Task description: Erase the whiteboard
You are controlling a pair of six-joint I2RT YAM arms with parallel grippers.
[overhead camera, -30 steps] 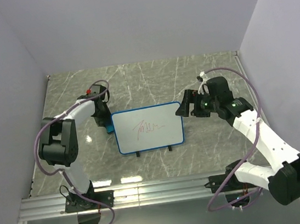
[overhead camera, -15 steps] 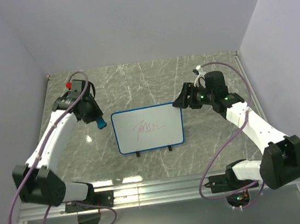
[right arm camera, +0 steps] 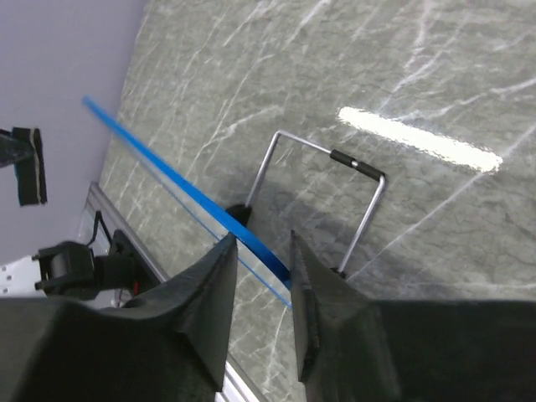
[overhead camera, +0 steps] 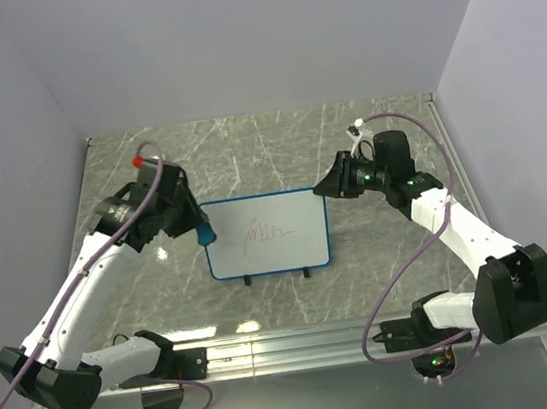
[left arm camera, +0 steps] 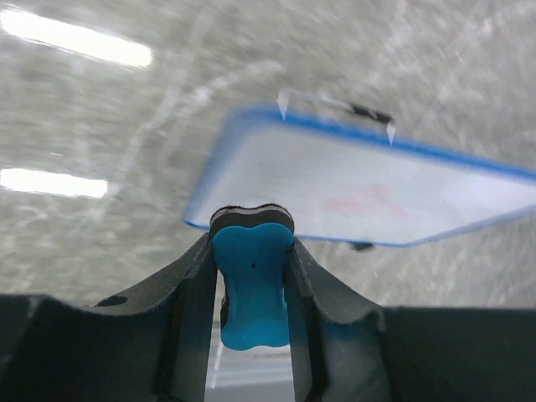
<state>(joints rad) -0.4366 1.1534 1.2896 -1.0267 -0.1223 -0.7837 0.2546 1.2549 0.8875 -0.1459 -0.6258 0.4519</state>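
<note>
The whiteboard, blue-framed with a red scribble, stands propped in the middle of the table. My left gripper is shut on a blue eraser and hovers at the board's upper left corner. In the left wrist view the whiteboard lies just beyond the eraser. My right gripper is at the board's upper right corner. In the right wrist view its jaws straddle the board's thin blue edge. The edge touches the right finger; a gap shows at the left one.
The grey marble table is walled on three sides. An aluminium rail runs along the near edge. Behind the board its wire stand rests on the table.
My left arm lifted the eraser away and swung it back to the board's upper left corner. The right gripper moved onto the board's right corner and its jaws narrowed. The board shifted slightly left.
</note>
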